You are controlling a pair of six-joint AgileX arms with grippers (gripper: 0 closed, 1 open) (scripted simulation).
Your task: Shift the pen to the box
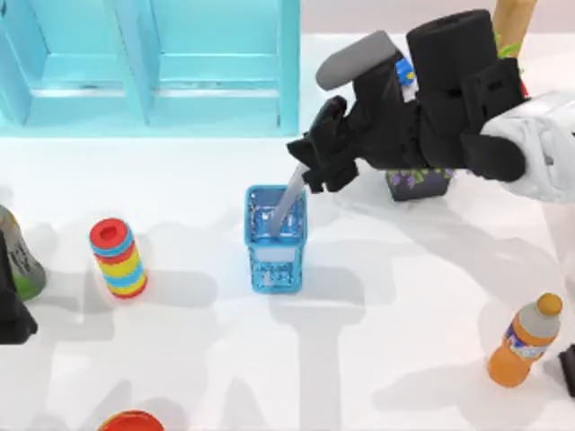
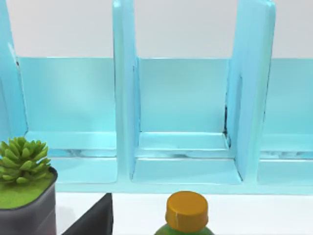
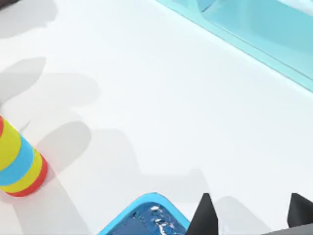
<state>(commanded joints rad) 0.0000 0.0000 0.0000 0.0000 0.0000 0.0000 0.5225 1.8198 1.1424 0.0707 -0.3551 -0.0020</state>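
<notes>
The box is a small blue mesh basket standing mid-table. The pen leans in it: its silver-grey barrel slants out of the opening up toward my right gripper, and its upper half is hidden under that gripper. In the right wrist view the gripper is open, with two dark fingertips apart and bare table between them, just beside the box's rim. My left gripper sits parked at the table's left edge.
A cyan shelf runs along the back. A striped can stands left of the box. A green bottle, a dark plant pot, an orange bottle and a red object are nearby.
</notes>
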